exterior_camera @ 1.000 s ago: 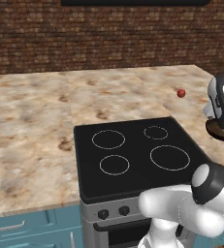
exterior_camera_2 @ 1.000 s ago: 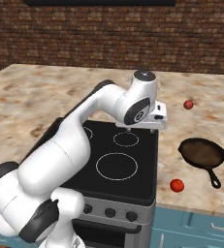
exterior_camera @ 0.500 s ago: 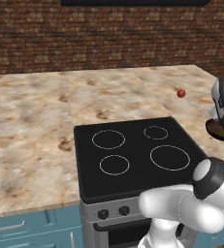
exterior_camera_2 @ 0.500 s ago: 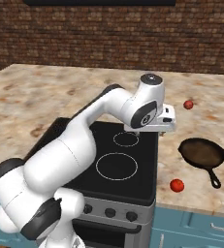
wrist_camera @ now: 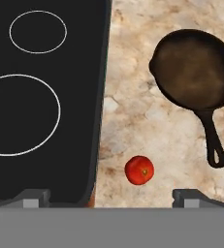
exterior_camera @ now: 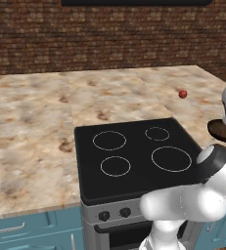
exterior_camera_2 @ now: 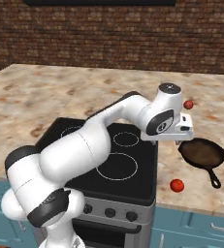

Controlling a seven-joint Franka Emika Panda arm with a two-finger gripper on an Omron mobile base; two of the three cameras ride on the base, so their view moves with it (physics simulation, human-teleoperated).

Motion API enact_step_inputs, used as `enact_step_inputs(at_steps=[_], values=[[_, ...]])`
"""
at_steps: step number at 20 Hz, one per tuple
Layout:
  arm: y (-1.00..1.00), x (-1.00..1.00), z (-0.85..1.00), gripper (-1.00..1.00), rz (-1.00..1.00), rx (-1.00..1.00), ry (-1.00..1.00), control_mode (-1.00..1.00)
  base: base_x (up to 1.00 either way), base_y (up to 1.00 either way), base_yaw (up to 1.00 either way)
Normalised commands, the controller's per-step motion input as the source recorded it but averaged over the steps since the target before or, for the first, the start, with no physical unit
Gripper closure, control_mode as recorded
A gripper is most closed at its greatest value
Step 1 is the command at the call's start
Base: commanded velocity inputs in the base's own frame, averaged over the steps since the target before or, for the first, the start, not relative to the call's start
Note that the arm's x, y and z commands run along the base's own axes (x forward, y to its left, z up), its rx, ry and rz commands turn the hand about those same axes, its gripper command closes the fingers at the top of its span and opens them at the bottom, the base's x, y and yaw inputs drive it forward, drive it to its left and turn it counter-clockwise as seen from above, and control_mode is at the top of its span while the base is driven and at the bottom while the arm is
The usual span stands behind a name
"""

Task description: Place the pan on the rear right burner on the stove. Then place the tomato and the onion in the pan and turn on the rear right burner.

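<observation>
Pan (wrist_camera: 195, 70) first: the small dark skillet is sitting on the marbled counter (wrist_camera: 147, 116) at the upper right of the hand view, its short handle running down toward the lower right of that frame, well apart from the black stove (wrist_camera: 45, 101) filling the left side. In the right base view we are seeing our gripper (exterior_camera_2: 184, 130) hanging over the stove's right edge, just left of the pan at middle right. Two dark fingertips (wrist_camera: 36, 198) are standing wide apart at the bottom of the hand view with nothing between them, so the jaws are released.

The tomato (wrist_camera: 139, 170) is lying on the counter at lower centre of the hand view, between the stove's edge and the pan's handle. The onion (exterior_camera_2: 188, 104) is resting farther back, at upper right of the right base view. The rear right burner (exterior_camera: 157, 133), the smallest ring, is sitting bare at centre right of the left base view.

We are judging the first step to be in hand: the reach for the pan. Next we are likely needing to shift right, drop over the handle and close on it before any lift toward the small ring.
</observation>
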Motion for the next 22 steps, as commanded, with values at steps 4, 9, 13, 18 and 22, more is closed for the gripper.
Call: enact_step_inputs(at_steps=[4,9,13,18,22], values=[[-0.55,0.0,-0.17,-1.0,0.0,0.0,0.09,-1.0,0.0,0.0,0.0],[-0.39,0.0,-0.1,-1.0,-0.01,0.0,0.1,-1.0,0.0,0.0,0.0],[-0.35,0.0,-0.1,-1.0,0.0,0.0,0.06,-1.0,0.0,0.0,0.0],[-0.41,0.0,-0.23,-1.0,0.0,0.0,0.0,-1.0,0.0,0.0,0.0],[-0.3,0.0,-0.35,-1.0,0.0,-0.04,0.0,-1.0,0.0,0.0,0.0]])
